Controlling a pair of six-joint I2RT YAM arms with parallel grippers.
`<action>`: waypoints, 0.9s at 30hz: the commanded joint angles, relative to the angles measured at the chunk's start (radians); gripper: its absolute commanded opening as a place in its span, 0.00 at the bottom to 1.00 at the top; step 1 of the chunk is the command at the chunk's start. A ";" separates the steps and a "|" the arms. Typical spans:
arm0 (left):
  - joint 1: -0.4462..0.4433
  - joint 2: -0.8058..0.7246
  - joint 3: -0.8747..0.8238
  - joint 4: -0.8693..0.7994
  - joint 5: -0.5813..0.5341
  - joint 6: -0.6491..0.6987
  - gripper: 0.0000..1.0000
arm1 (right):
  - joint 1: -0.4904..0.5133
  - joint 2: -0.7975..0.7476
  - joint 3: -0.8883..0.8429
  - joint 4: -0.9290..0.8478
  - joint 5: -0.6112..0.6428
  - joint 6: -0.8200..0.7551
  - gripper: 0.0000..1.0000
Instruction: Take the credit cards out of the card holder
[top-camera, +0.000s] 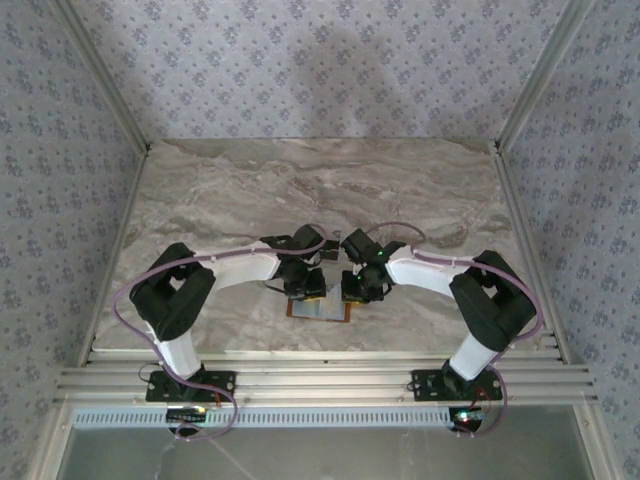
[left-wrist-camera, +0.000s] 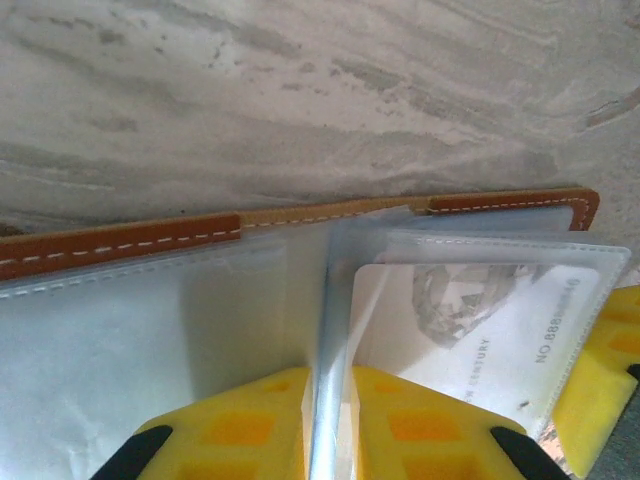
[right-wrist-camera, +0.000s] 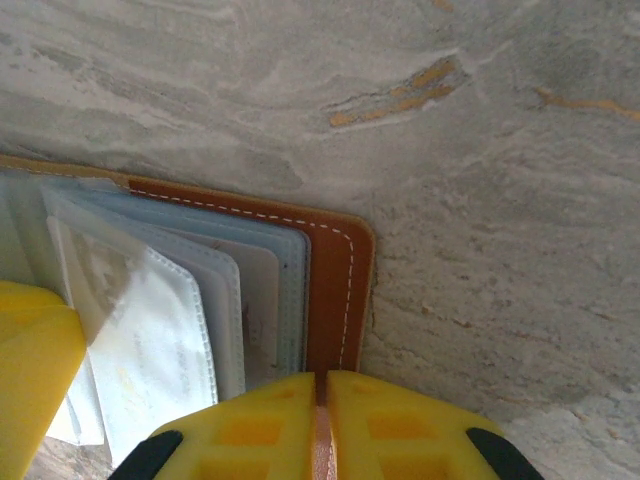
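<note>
An orange-brown leather card holder (top-camera: 320, 312) lies open on a grey marble-patterned table (top-camera: 250, 190), close to the middle of the table's near edge. Two robot arms reach in from that edge and meet above it, the left arm over its left half and the right arm over its right half.

The left gripper (left-wrist-camera: 325, 410) has its two yellow fingers (left-wrist-camera: 240, 420) pressed together on a clear sleeve (left-wrist-camera: 322, 300). The sleeve is seen edge-on at the fold of the card holder and is lifted away from the pages beside it. Just to the right of it, another clear pocket holds a pale whitish card (left-wrist-camera: 470, 330) that carries a grey picture and a printed number along one side. The card sits fully inside its pocket.

The right gripper (right-wrist-camera: 322, 415) is clamped on the card holder's brown stitched right edge, with the leather pinched between its yellow fingers. From that edge a stack of clear and grey-blue pockets (right-wrist-camera: 230, 300) fans out toward the left. Pale shapes show inside them, but how many of the pockets hold cards cannot be told.
</note>
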 joint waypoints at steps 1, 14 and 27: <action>-0.012 0.022 0.003 -0.058 -0.010 0.030 0.18 | -0.006 0.016 -0.029 -0.035 0.024 -0.012 0.15; -0.010 -0.051 0.031 -0.136 -0.091 0.048 0.17 | -0.016 -0.018 -0.045 -0.044 0.032 -0.006 0.15; 0.001 -0.104 -0.012 0.005 0.010 -0.021 0.19 | 0.002 -0.087 0.002 -0.083 0.038 0.004 0.30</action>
